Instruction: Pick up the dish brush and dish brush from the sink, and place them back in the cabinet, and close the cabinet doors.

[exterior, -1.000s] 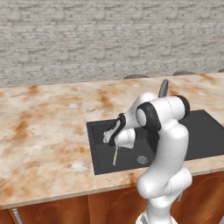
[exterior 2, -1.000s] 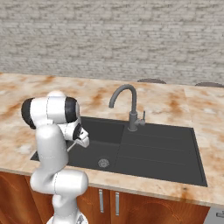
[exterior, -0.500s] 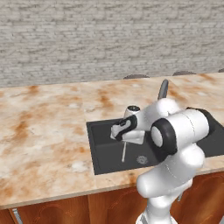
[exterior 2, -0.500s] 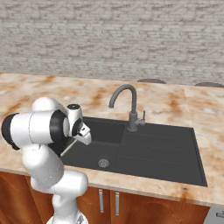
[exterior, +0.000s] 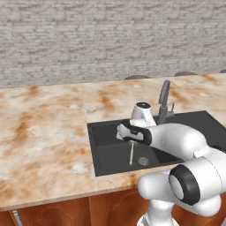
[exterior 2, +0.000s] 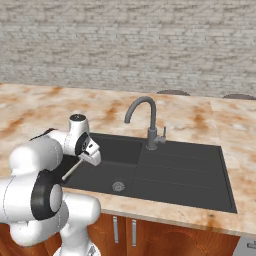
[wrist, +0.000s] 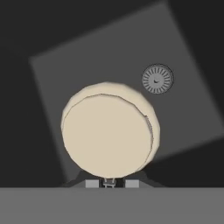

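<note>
A: Marbled tan-and-rust stone on the left, glossy and flat: worktop [exterior: 44, 132]. Then what, going right?

B: Then a dark charcoal sink [exterior: 103, 152], matt, rectangular, sunk into that stone. Above its left basin, the hand [exterior: 127, 132], white with dark joints.

A: Apart or together?

B: Clamped on the brush [exterior: 131, 152], by the look of it. Held up clear of the basin floor, not lying in it. Actual contact hidden behind the handle's round end in the hand view, so judged rather than seen.

A: And the long axis?

B: Nearly level. Thin tan handle sticking out from the hand towards the front of the sink. From the right base view, slanted down and to the left of the hand [exterior 2: 90, 152] instead.

A: Texture?

B: Handle's end smooth, domed, disc-like, pale cream. Handle slim, stick-like, wood-coloured.

A: Further right?

B: Round metal drain [exterior: 143, 161], ribbed, just beside the handle's end. Up and to the right of the handle's end in the hand view. Then a grey gooseneck tap [exterior: 164, 95], behind the hand, near but apart.

A: Next move?

B: Probably a lift up and out, then a carry to the cabinet. Worth minding the jutting handle against sink rim and tap neck. A long thin lever held at one end, likely to swing.
</note>
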Available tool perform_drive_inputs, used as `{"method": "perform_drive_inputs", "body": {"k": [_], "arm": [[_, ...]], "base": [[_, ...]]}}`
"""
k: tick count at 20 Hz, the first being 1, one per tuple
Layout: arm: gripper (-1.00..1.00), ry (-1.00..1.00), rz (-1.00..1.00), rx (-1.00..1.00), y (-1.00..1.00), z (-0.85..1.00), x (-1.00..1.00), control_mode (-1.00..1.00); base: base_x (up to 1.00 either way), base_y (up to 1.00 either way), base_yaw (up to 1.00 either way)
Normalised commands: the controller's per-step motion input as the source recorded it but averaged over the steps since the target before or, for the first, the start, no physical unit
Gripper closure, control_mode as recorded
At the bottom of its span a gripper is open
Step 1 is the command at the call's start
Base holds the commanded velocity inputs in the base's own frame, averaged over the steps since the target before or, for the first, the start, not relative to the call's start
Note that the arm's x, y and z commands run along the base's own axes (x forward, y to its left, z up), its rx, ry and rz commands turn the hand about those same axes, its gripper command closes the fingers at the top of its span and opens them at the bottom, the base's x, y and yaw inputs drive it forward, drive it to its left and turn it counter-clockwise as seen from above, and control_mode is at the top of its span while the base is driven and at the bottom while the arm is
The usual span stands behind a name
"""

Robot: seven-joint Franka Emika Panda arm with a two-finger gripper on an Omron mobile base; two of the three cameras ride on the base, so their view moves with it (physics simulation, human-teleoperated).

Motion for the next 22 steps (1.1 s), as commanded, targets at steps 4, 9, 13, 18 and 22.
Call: {"method": "perform_drive_inputs", "body": {"k": [4,9,13,18,22], "arm": [[1.0,0.08,0.06,0.0,0.0,0.64,-0.23,-1.0],[1.0,0.05,0.14,0.0,0.0,0.46,-0.17,-1.0],[1.0,0.0,0.21,0.0,-0.13,0.11,-0.12,-1.0],[1.0,-0.01,0.12,-0.11,-0.21,0.19,-0.22,-1.0],[1.0,-0.01,0.05,-0.11,-0.32,0.29,-0.46,-1.0]], "base": [[0.0,0.0,0.0],[0.0,0.0,0.0],[0.0,0.0,0.0],[0.0,0.0,0.0],[0.0,0.0,0.0]]}}
